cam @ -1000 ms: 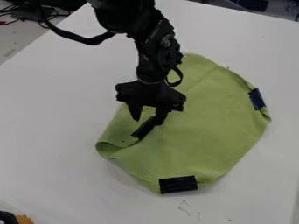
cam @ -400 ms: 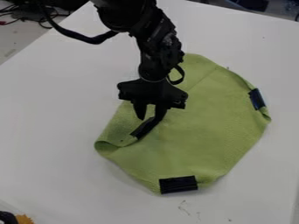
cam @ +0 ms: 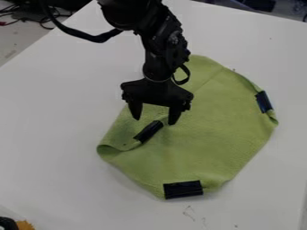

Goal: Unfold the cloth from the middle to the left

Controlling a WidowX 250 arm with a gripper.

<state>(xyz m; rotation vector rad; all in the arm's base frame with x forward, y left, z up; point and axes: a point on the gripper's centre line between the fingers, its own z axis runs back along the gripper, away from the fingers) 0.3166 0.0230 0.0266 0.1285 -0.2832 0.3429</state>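
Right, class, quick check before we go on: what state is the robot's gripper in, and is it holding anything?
Gripper: open, its two fingers spread apart over the green cloth, holding nothing.

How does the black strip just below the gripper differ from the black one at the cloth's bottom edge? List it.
- The inner strip slants up to the right; the bottom strip lies nearly level in the view.
- The inner strip looks narrower, the bottom strip broader.
- The inner strip sits within the outline of the green cloth, the bottom strip at its outer edge.
Both are black and oblong.
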